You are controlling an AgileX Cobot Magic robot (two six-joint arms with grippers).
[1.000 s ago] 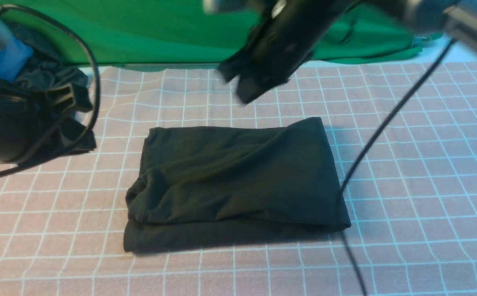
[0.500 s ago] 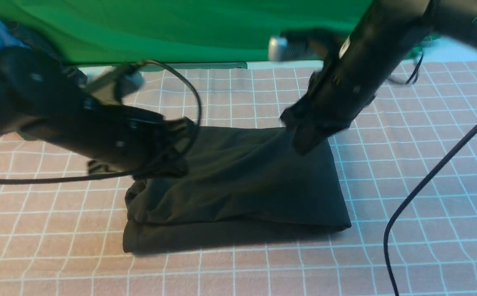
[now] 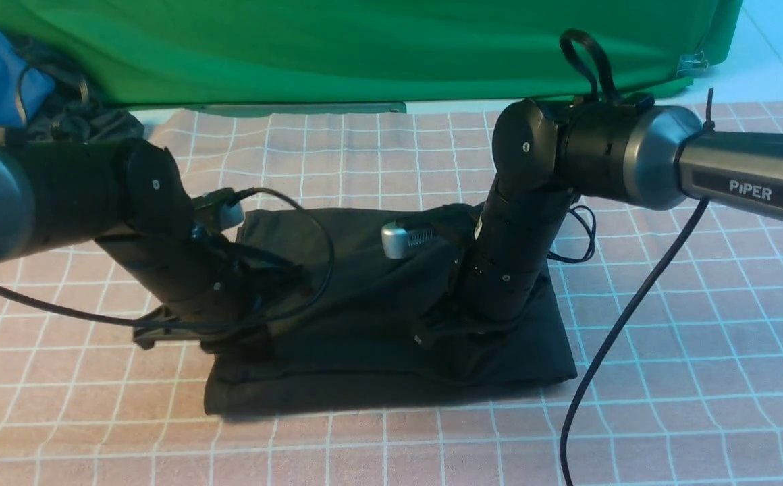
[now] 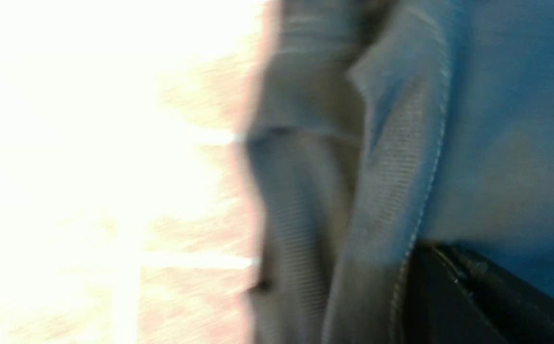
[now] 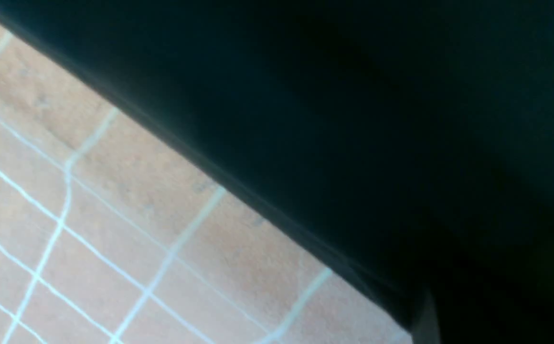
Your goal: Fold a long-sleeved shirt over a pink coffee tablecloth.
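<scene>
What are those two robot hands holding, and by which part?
Apparently nothing: the left hand and right hand are shut, pressing down on the folded black shirt.

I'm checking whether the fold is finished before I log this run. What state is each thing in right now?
long-sleeved shirt: folded into a compact rectangle, lying on the tablecloth.
pink coffee tablecloth: spread out flat, slightly rippled.
left gripper: shut, down on the shirt's left part.
right gripper: shut, down on the shirt's right part.
dark grey garment: bunched up at the far left.
</scene>
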